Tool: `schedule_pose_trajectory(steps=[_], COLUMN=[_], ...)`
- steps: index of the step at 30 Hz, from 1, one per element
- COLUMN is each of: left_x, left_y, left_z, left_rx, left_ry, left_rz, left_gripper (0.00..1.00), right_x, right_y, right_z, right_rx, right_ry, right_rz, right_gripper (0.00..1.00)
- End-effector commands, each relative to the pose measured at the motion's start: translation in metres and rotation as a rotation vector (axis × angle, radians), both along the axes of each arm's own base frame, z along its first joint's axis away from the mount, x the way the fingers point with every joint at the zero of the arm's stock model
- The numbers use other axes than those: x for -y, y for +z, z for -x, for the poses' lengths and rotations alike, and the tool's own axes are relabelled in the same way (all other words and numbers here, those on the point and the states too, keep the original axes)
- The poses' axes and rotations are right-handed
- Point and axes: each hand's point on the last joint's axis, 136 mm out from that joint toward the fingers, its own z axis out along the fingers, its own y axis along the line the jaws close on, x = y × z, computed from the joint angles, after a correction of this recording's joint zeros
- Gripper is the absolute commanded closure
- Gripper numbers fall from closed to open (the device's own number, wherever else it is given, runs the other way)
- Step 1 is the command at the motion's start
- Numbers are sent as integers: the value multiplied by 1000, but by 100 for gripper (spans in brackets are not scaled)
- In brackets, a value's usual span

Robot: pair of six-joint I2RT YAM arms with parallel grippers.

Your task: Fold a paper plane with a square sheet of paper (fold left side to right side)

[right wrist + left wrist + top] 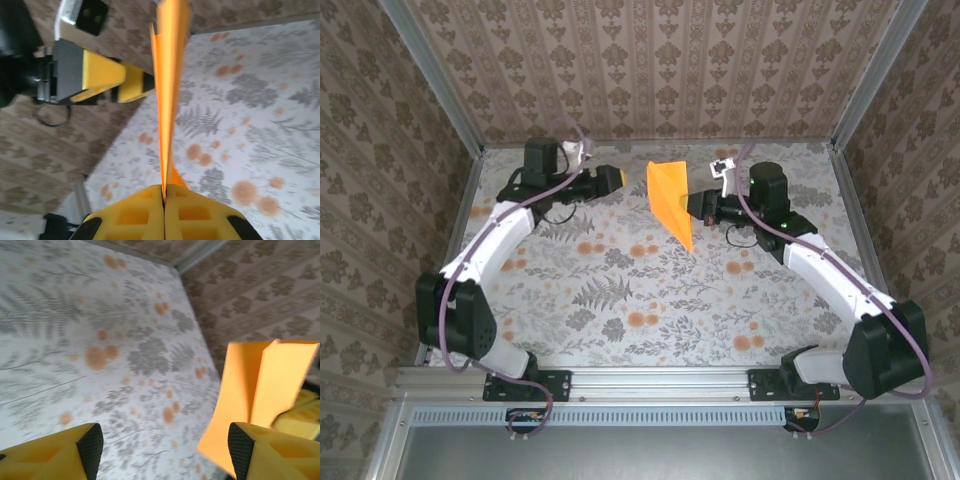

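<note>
Floral grey tabletop (620, 300): above its twelve o'clock, right end effector (164, 194) clamps the creased bright orange paper sheet (672, 195). Left end effector (166, 449), fingers apart near twelve o'clock, should regrip squarely.

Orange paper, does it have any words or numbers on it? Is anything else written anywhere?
No text can be read anywhere.
The orange paper is plain.
The table has only printed flowers and leaves, the walls a pattern.
Any marks on the left arm and right arm are too small to read.
</note>
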Motion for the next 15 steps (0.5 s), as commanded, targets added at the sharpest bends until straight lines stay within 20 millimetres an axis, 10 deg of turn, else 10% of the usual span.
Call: schedule_pose_trajectory(steps=[1,7,15], left_x=[-31,-69,-91], left_y=[-10,-16,-7], left_z=[10,28,42], left_rx=[58,111,146], left_ry=[120,280,352], left_rz=[-145,-242,-295], left_gripper=[28,25,23], right_x=[35,51,22], right_y=[-50,-71,-109], right_z=[10,8,-8], right_rx=[-19,42,180], right_ry=[-162,-341,-328], right_rz=[519,1104,1648], right_gripper=[93,93,92])
